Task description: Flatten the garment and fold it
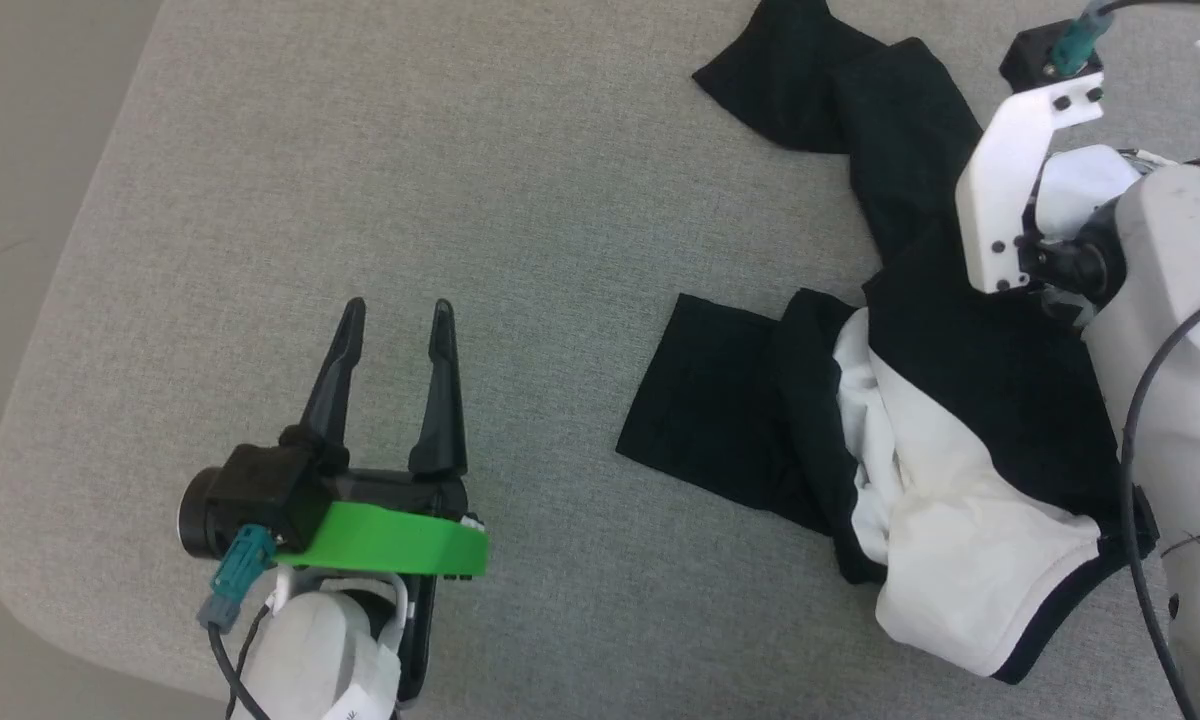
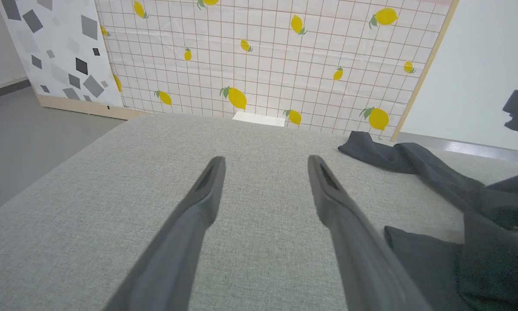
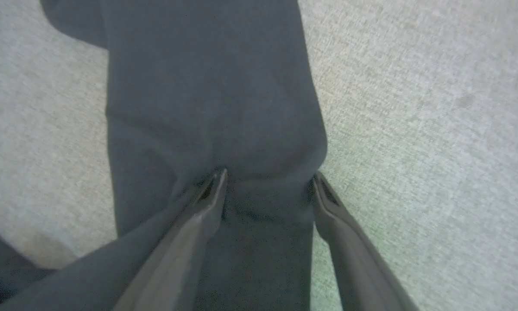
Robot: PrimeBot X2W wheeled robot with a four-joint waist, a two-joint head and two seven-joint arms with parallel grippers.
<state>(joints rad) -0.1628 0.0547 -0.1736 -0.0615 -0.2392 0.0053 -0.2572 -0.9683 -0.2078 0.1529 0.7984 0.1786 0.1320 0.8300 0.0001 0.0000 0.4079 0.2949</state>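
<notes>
— At the near left of the grey padded surface [image 1: 460,150], found the left gripper [image 1: 399,305] hanging with fingers spread wide, empty, well apart from any cloth.
— And to the right of it?
— Saw the garment [image 1: 960,500] heaped at the near right: white body panel bunched and doubled over, black sections under and beside it, one black flap lying flatter toward the middle.
— Farther back?
— Followed a black sleeve [image 1: 900,130] running from the heap toward the far edge. Caught the right gripper [image 3: 270,172] down on a strip of black cloth, seemingly that sleeve, with fingers spread and both tips pressed into it, a band of cloth between them; not pinched shut on it.
— So flattening, not folding?
— Judged it so: no fold begun, and a grab on the sleeve just starting.
— Next move, then?
— Probably called for closing on the cloth alone, without catching the cover beneath, then drawing the sleeve outward to straighten it. Likely wanted the left gripper brought across to open the white panel.
— Beyond the far edge?
— Made out a lemon-patterned backdrop [image 2: 241,65] standing behind
</notes>
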